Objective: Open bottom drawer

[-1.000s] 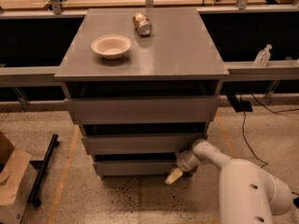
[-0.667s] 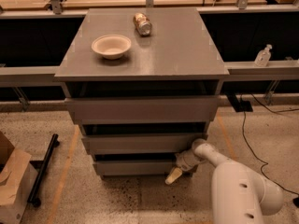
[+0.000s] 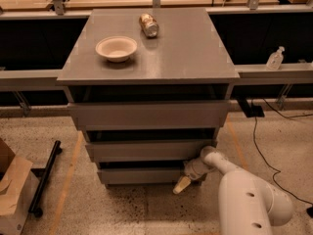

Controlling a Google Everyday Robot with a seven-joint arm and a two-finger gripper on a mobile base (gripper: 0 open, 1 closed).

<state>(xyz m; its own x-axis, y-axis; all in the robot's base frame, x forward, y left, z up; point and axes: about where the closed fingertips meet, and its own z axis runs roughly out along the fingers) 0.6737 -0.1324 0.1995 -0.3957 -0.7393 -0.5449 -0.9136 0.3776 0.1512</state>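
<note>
Your arm (image 3: pixel 249 204) has swung slightly left; the claw (image 3: pixel 182 184) sits at the bottom drawer's (image 3: pixel 139 175) right corner; its grip you cannot tell.

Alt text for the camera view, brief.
The gripper is at the right end of the bottom drawer of a grey three-drawer cabinet. A bowl and a can on its side rest on top.

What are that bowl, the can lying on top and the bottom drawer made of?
The bowl looks like paper or moulded pulp: matte cream, thin rim. The can seems to be metal, with glinting highlights. The bottom drawer, with the end effector at its lower right corner, looks like painted metal or laminate: flat even grey, slight sheen; I cannot tell which.
</note>
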